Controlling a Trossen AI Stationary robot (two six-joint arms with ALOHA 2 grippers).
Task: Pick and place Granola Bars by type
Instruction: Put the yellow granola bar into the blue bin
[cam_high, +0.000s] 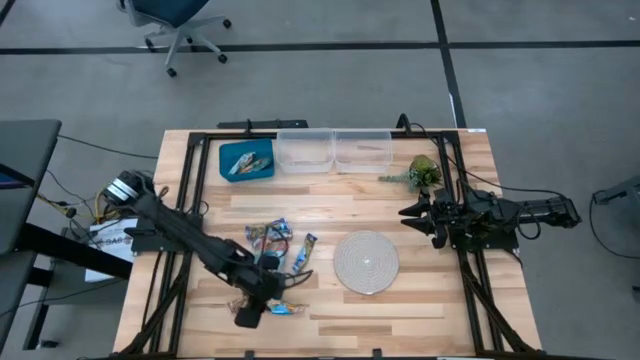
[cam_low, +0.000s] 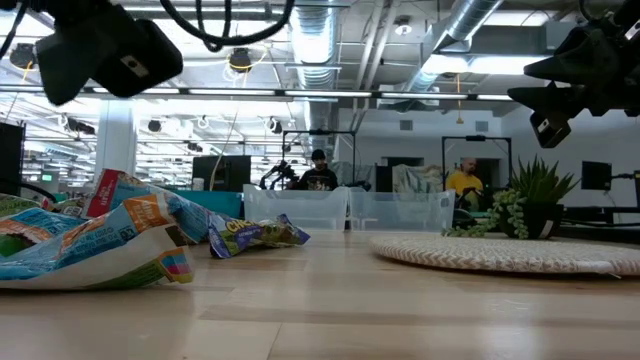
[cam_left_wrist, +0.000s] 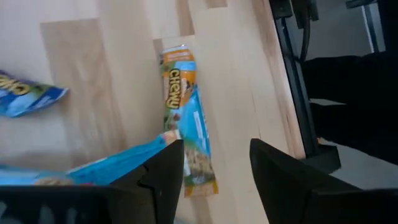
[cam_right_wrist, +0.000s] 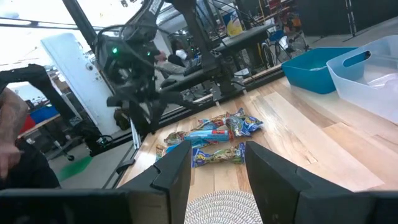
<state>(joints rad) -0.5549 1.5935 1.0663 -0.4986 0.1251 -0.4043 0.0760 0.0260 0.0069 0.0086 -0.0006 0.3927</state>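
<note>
Granola bar lies just beyond left pincer's parted, empty fingers.

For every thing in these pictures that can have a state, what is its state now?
Left end effector: open, over a bar near the table's front edge.
Right end effector: open, waiting at the table's right side.
Granola Bars: loose pile on the table.
Blue bin: holds some bars.
Two clear bins: contents cannot be told.
Woven mat: flat, nothing on it.
</note>
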